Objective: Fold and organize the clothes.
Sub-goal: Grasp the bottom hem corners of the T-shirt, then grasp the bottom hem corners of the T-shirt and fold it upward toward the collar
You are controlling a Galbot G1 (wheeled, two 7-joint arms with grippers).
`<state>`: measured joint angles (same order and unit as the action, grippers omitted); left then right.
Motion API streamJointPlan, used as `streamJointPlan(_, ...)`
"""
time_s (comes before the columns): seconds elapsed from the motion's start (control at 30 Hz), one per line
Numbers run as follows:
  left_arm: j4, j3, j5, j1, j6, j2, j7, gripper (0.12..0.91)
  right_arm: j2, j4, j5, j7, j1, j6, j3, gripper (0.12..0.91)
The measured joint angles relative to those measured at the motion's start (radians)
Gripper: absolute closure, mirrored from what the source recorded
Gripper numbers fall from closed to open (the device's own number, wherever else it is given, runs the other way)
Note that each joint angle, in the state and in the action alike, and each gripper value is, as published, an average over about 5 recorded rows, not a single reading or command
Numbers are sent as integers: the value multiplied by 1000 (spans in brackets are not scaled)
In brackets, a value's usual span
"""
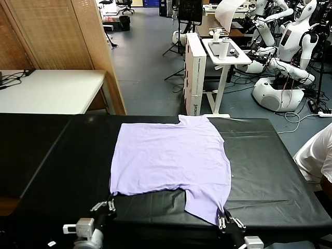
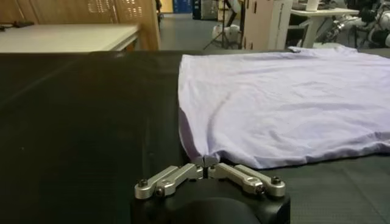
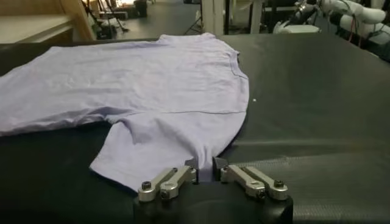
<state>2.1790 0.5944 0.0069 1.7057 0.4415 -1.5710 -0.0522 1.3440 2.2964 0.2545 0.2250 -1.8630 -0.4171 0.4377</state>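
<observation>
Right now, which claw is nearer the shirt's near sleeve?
Right. The right claw is shut on the sleeve edge; the left claw pinches the T-shirt at its other near corner.

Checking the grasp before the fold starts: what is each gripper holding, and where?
Left gripper pinches the T-shirt at its near left corner; right gripper pinches the near sleeve's edge.

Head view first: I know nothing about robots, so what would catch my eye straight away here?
A pale lavender T-shirt lies spread flat on a black table, bright against the dark cover. At the table's near edge, the left gripper has its fingers shut on the shirt's near left corner, and the right gripper is shut on the sleeve hem near the right. Behind the table, white robots stand in a workshop.
</observation>
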Motion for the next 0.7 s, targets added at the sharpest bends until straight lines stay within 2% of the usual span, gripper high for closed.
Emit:
streamJointPlan(0.13,4,0,0,7,-1,2,-7,883,-2,15,9,6,-8,-6,3,885)
streamJointPlan(0.27,19,0,18,23,4,4,-13,883,-10,45,16,19,-28,-55,9,885)
streamJointPlan(0.47,64,-5,68,81,29,16,-35,883,-29,93,48,31,-67,-97,27,885)
streamJointPlan(0.7,130,-4,83,149,77,27,-39,883,-57,151,102,30,-120,-161,55,885)
